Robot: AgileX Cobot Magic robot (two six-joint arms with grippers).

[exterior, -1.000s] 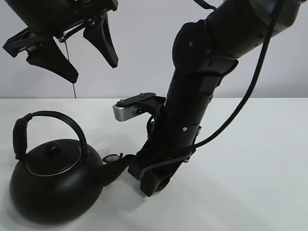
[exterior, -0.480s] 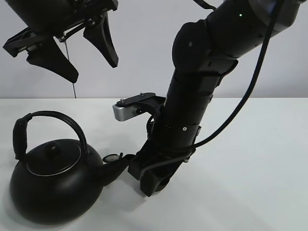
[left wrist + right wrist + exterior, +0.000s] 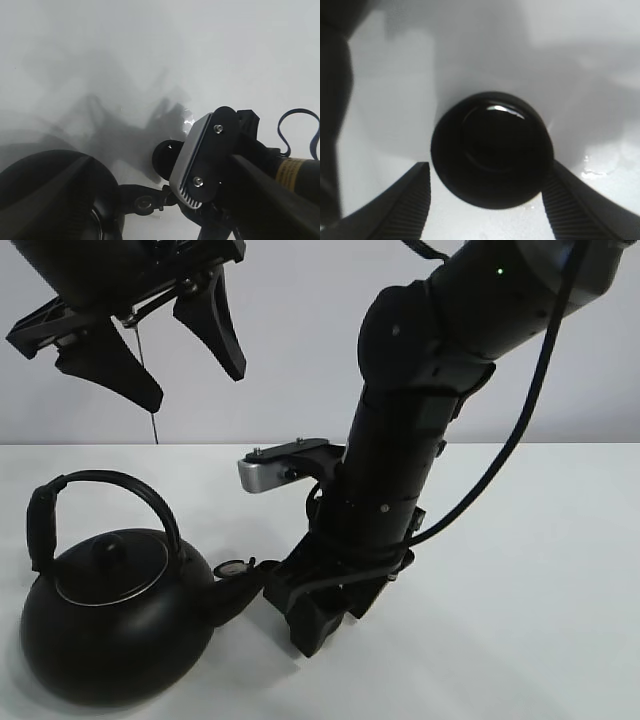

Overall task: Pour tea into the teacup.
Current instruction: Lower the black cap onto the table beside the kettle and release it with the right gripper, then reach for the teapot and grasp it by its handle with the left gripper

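I see my right gripper (image 3: pixel 487 172) wide open on both sides of the cup (image 3: pixel 492 147), left gripper (image 3: pixel 192 385) wide open up high, and a crooked squeeze could knock the cup into the kettle (image 3: pixel 110 640).

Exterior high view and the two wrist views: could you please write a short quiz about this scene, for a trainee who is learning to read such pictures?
1. True or false: the left gripper holds the kettle by its handle.
2. Choose one. In the right wrist view, the teacup is: A) between the open jaws of the right gripper; B) upside down on the kettle's lid; C) clamped in the left gripper.
3. Fill the gap: the kettle's spout points toward the ____ gripper.
Key: 1 false, it hangs open above the kettle; 2 A; 3 right.
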